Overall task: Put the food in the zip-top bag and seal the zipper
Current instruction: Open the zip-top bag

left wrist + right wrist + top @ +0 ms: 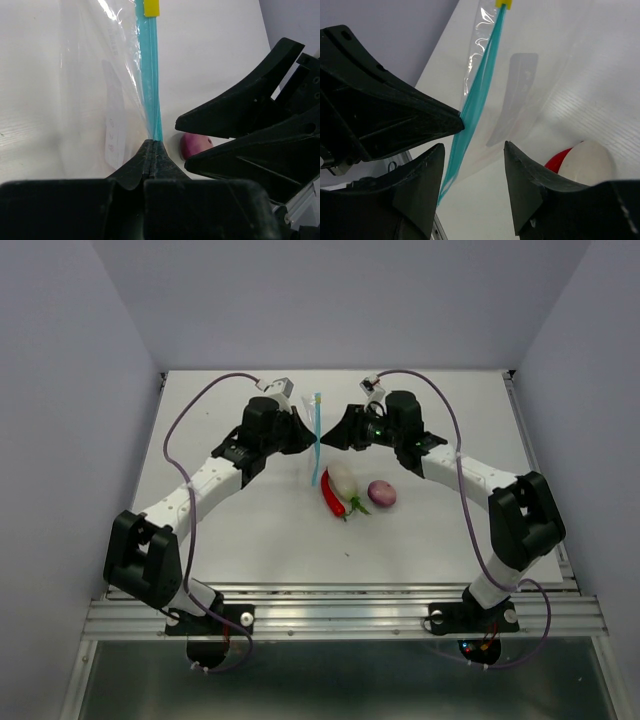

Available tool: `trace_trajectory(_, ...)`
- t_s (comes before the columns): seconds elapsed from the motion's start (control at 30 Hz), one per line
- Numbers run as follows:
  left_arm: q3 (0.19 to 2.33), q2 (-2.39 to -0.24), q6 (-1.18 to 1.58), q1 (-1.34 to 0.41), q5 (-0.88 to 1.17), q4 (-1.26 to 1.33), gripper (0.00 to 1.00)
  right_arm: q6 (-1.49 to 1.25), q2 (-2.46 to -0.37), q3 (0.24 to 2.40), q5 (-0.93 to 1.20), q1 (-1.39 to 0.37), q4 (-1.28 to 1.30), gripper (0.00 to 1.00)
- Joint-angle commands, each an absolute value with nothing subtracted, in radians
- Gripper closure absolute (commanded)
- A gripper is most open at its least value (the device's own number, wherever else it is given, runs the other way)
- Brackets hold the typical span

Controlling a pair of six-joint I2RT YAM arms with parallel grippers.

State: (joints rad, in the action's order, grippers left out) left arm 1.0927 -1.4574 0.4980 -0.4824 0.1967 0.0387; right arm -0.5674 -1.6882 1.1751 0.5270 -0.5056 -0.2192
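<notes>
Left gripper [152, 146] is closed tight on the light-blue zipper [149, 75] and holds the clear zip-top bag [90, 75] upright. Right gripper [474, 149] is close to the zipper, jaws apart, gripping nothing. On the table [250, 535] near the bag lie the red chili [331, 498], the white vegetable [342, 478] and the purplish ball [382, 493].

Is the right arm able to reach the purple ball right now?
Probably yes: the right gripper is open and empty, and the purple ball lies on bare table nearby, clear of the zip-top bag held up by the left gripper.
</notes>
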Motion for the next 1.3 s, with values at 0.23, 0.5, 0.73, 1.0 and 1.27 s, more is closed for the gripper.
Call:
trace_trajectory(0.23, 1.039, -1.350, 0.482, -0.486, 0.311, 0.152, 1.00, -0.611, -1.654, 1.204, 0.644, -0.512, -0.331, 0.50)
trace_trajectory(0.5, 1.026, -1.335, 0.489, -0.486, 0.345, 0.172, 1.00, -0.632, -1.655, 1.203, 0.638, -0.512, -0.366, 0.62)
trace_trajectory(0.73, 1.019, -1.335, 0.506, -0.486, 0.371, 0.199, 1.00, -0.663, -1.658, 1.192, 0.689, -0.512, -0.431, 0.66)
trace_trajectory(1.0, 1.019, -1.313, 0.518, -0.486, 0.383, 0.210, 1.00, -0.658, -1.658, 1.170, 0.677, -0.512, -0.431, 0.70)
trace_trajectory(1.27, 1.009, -1.281, 0.514, -0.488, 0.379, 0.209, 1.00, -0.641, -1.614, 1.141, 0.538, -0.512, -0.396, 0.69)
